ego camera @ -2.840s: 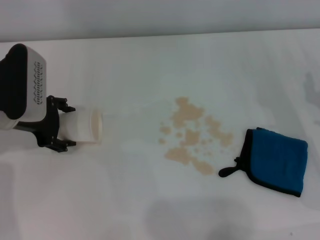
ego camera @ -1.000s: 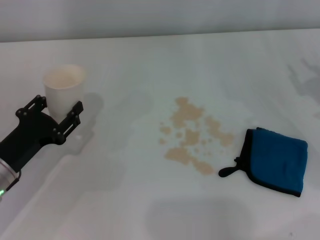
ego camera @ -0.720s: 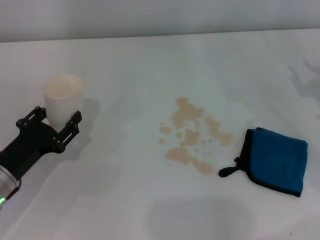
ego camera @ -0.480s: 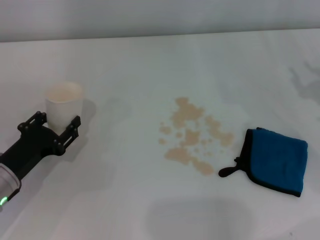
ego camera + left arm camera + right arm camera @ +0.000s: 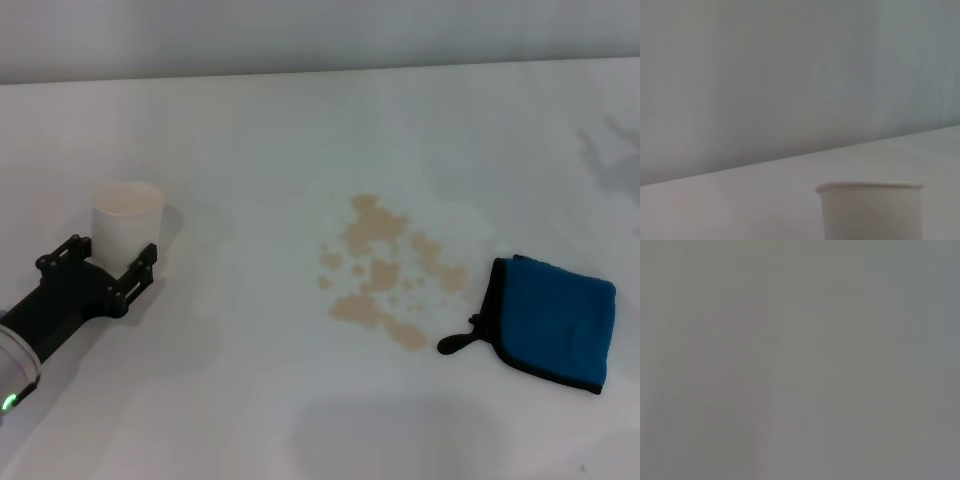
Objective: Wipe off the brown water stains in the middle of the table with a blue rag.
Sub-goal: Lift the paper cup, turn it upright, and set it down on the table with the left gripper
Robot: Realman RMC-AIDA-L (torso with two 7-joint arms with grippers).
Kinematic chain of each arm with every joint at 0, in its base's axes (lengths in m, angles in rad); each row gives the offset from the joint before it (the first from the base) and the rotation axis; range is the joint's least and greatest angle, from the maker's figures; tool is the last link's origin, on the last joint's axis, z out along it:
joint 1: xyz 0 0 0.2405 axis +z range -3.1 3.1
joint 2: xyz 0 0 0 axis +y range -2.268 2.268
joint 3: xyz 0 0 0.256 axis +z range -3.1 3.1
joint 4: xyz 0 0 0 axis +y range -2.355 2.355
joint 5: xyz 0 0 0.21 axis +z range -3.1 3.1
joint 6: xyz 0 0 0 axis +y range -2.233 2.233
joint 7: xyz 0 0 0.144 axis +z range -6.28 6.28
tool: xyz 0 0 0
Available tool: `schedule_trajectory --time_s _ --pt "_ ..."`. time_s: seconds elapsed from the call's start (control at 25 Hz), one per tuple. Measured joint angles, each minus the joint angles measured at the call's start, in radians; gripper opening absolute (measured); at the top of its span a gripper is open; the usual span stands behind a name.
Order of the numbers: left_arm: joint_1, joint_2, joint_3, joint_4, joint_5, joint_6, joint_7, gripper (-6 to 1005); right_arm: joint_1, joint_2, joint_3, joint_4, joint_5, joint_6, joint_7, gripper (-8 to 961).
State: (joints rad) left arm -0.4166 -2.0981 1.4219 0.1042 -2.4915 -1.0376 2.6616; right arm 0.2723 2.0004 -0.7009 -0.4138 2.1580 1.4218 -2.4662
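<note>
A white paper cup (image 5: 127,217) is clamped upright in the left end effector (image 5: 100,271) at the desk's (image 5: 250,400) left side, clear of the brown stains (image 5: 385,270) mid-desk. The blue rag (image 5: 552,320) lies untouched just right of them.

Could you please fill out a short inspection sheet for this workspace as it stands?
Surface: white table, dry apart from the spill.
Job's things: brown water stains in the middle, unwiped; blue rag folded flat on the right side, apart from the stains, untouched.
Clutter: white paper cup upright on the left side.
Grippers: left pincer around the cup's base, fingers on either side; it grips the cup. Right pincer not in view.
Cables: nothing seen.
Surroundings: plain grey wall behind the table.
</note>
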Motion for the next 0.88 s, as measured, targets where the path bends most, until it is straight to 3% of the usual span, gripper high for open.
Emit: schedule_trajectory --time_s 0.88 --pt "0.032 0.001 0.050 0.008 -0.037 0.051 0.004 619 0.035 0.000 0.011 -0.019 0.011 -0.086 -0.005 477"
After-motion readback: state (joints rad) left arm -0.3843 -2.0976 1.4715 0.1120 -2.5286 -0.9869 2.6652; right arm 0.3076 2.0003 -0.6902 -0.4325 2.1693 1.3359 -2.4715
